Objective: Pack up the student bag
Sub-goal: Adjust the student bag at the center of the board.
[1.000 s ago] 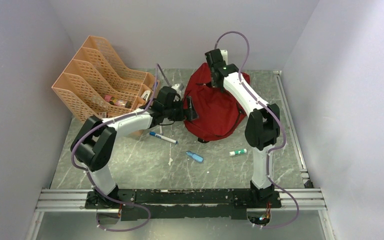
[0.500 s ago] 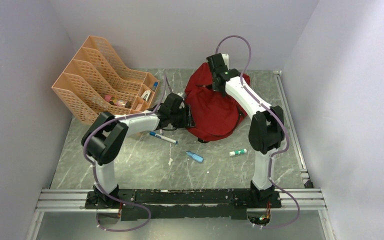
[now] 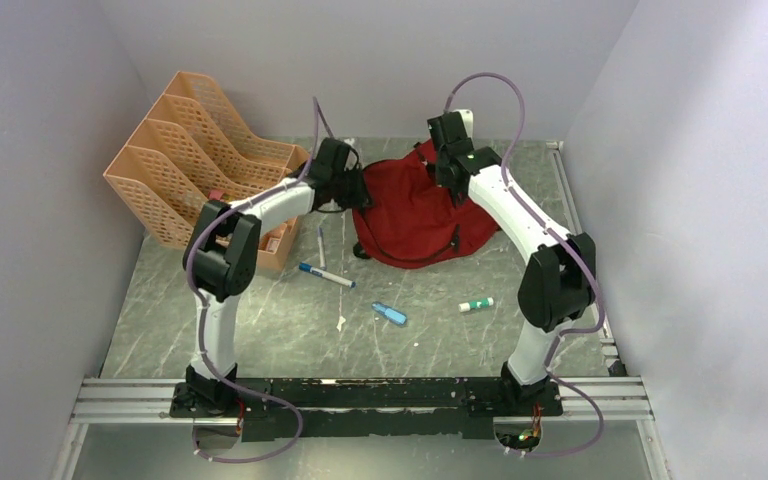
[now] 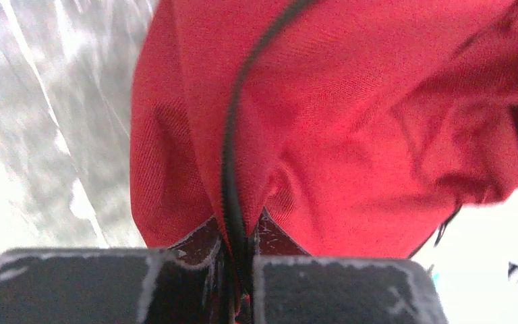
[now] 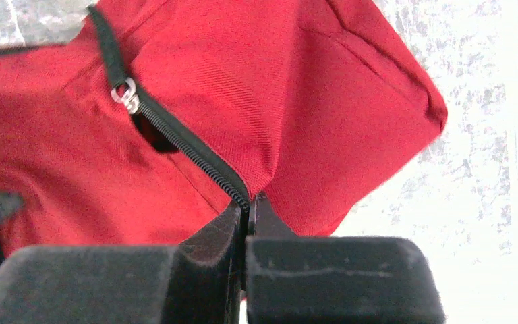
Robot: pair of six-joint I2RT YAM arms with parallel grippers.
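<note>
Jaws of my left gripper (image 4: 239, 270) stand almost together, clamped on a fold of the student bag (image 4: 351, 121). A black line (image 4: 229, 135) in the dark-red fabric runs straight down into the nip. Beyond the fold, the cloth bulges up and to the right, with the grey marbled table (image 4: 54, 101) showing on the left.

My right gripper (image 5: 246, 229) is likewise pinched narrow on the same bag (image 5: 256, 81). It grips the fabric at the near end of a black zipper (image 5: 175, 138). The metal zipper pull (image 5: 127, 94) sits farther up that zipper, apart from my fingertips, with a short dark gap just below it.

Top view, arm positions:
- Left gripper (image 3: 355, 190) holds the bag's left edge.
- Right gripper (image 3: 447, 168) holds its far right edge.
- The bag (image 3: 410, 215) is held up by the right gripper, at the far middle of the table (image 3: 260, 320).

Surroundings:
- An orange file rack (image 3: 210, 150) stands left of the bag, behind my left arm.
- A white pen with a blue cap (image 3: 325, 275) lies nearer my bases, apart from the bag.
- A small blue item (image 3: 390, 313) lies nearer still.
- A green-and-white tube (image 3: 477, 304) lies to the right of the blue item, well clear of the bag.
</note>
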